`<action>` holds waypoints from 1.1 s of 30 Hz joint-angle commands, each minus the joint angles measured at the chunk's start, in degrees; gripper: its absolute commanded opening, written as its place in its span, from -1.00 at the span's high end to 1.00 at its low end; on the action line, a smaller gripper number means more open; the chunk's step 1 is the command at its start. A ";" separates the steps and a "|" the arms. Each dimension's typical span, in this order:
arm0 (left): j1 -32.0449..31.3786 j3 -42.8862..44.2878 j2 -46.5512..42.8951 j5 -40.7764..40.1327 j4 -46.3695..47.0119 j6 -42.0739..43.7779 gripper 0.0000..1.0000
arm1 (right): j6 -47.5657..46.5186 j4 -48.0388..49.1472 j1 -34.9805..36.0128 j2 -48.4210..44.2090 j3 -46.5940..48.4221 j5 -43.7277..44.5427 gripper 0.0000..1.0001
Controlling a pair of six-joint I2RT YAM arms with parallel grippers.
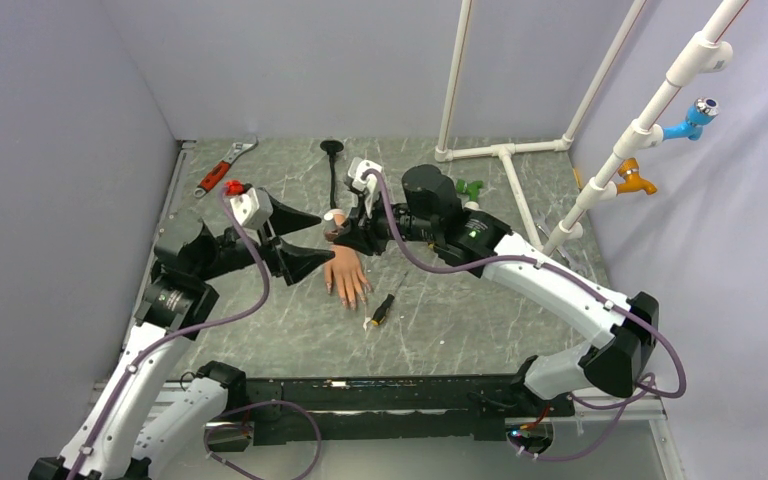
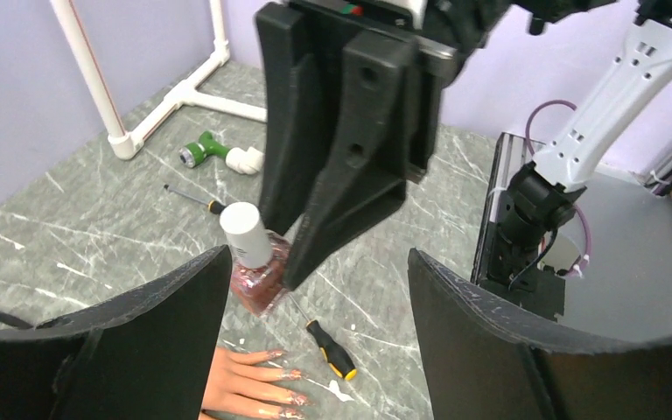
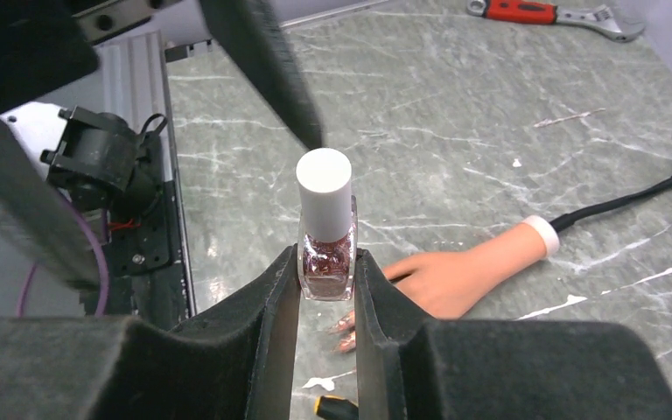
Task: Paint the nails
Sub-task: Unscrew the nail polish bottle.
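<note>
A peach mannequin hand lies palm down mid-table, its black stalk running to the back. Its nails shine with glittery pink in the left wrist view, and two nails peek out below the right fingers. My right gripper is shut on a glass polish bottle of pink glitter. The bottle is upright above the mannequin hand, with its white cap on. My left gripper is open, with its wide-spread fingers just short of the bottle and touching nothing.
A black-and-yellow screwdriver lies just right of the fingertips, beside white smears. A red wrench lies at the back left. A second, thin screwdriver and a green fitting lie near the white pipe frame at the back right.
</note>
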 commanded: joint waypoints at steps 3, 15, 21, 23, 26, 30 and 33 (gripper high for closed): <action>0.13 1.53 -3.14 4.61 -0.87 3.72 -0.55 | 1.57 7.48 -1.61 -4.13 -3.19 -1.44 1.00; 0.53 -0.09 -5.74 2.93 -0.46 7.07 -0.54 | 3.63 10.68 -4.36 -7.83 -8.58 -18.38 1.00; 0.59 -0.33 -5.75 3.03 -0.19 7.16 -0.53 | 10.13 15.37 -9.21 -7.41 -9.26 -28.74 1.00; 0.59 -0.50 -5.76 3.26 0.32 6.93 -0.53 | 10.96 17.01 -9.97 -7.89 -9.60 -30.10 1.00; 0.75 -0.52 -5.31 3.70 0.62 6.63 -0.53 | 11.31 17.16 -10.69 -8.27 -9.48 -30.46 1.00; 0.85 -0.91 -4.90 4.19 1.42 6.05 -0.53 | 13.31 21.01 -11.65 -9.87 -11.65 -31.90 1.00; 0.85 -1.03 -4.72 5.24 1.68 6.01 -0.53 | 14.08 22.27 -11.69 -10.34 -12.26 -32.40 1.00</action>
